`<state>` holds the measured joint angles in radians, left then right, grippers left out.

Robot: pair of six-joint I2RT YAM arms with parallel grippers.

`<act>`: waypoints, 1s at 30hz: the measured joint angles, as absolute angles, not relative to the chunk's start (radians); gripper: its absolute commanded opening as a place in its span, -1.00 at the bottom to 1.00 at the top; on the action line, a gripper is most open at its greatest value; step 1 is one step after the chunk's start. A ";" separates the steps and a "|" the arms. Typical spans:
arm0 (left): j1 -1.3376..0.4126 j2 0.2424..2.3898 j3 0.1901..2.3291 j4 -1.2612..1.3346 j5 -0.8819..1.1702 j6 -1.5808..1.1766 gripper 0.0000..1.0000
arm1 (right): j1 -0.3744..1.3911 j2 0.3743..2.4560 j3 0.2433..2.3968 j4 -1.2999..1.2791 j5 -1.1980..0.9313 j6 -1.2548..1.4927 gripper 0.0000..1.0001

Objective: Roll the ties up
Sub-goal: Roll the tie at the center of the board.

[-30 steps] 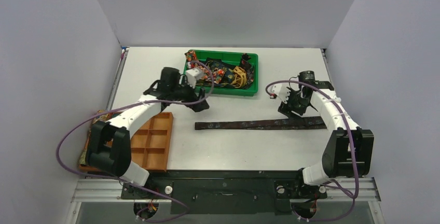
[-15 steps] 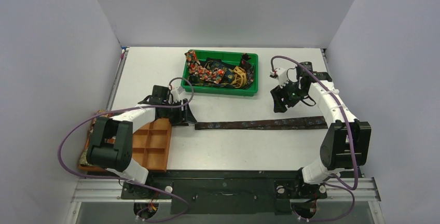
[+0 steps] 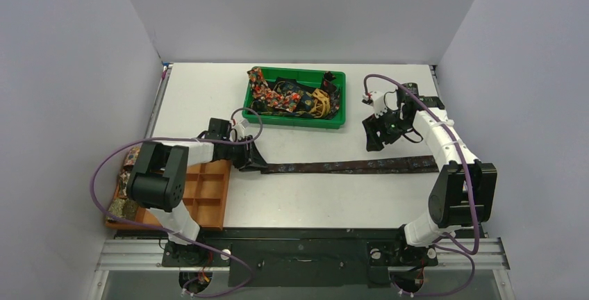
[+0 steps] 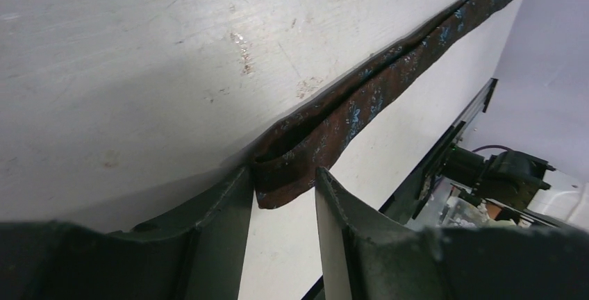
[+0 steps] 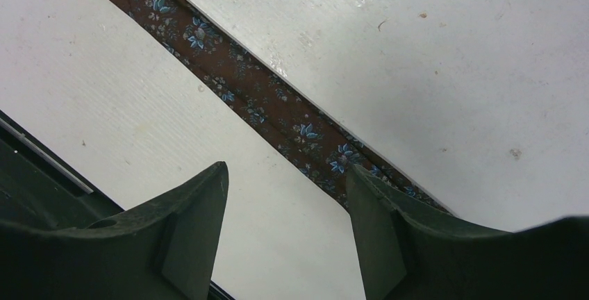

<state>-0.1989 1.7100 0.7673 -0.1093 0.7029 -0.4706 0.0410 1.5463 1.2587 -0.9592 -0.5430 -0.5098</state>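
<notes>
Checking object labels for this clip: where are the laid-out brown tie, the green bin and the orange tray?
brown tie [image 3: 351, 167], top external view, middle of its length.
green bin [image 3: 299, 122], top external view, its near wall.
orange tray [image 3: 208, 199], top external view, a bare compartment.

walls: pale grey | left wall [image 3: 69, 71] outside left end effector [image 3: 258, 164] | right wall [image 3: 521, 71] outside right end effector [image 3: 375, 144] | back wall [image 3: 299, 8] beyond both | worktop [image 3: 201, 92]: white, scuffed beneath them | light: even
</notes>
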 measured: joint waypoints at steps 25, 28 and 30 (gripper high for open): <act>-0.184 1.584 0.879 -0.302 0.770 -0.379 -1.00 | 0.112 1.577 1.263 -0.962 -0.643 -0.335 0.07; -0.276 1.595 0.910 -0.278 0.785 -0.413 -1.00 | 0.111 1.616 1.270 -0.961 -0.673 -0.298 0.05; -0.322 1.615 0.931 -0.247 0.793 -0.443 -1.00 | 0.111 1.638 1.271 -0.959 -0.690 -0.276 0.02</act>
<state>-0.3218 1.6154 0.9314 -0.2470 0.7933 -0.4427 0.1112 1.6379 1.2713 -0.9592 -0.6899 -0.2760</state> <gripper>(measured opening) 0.015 0.529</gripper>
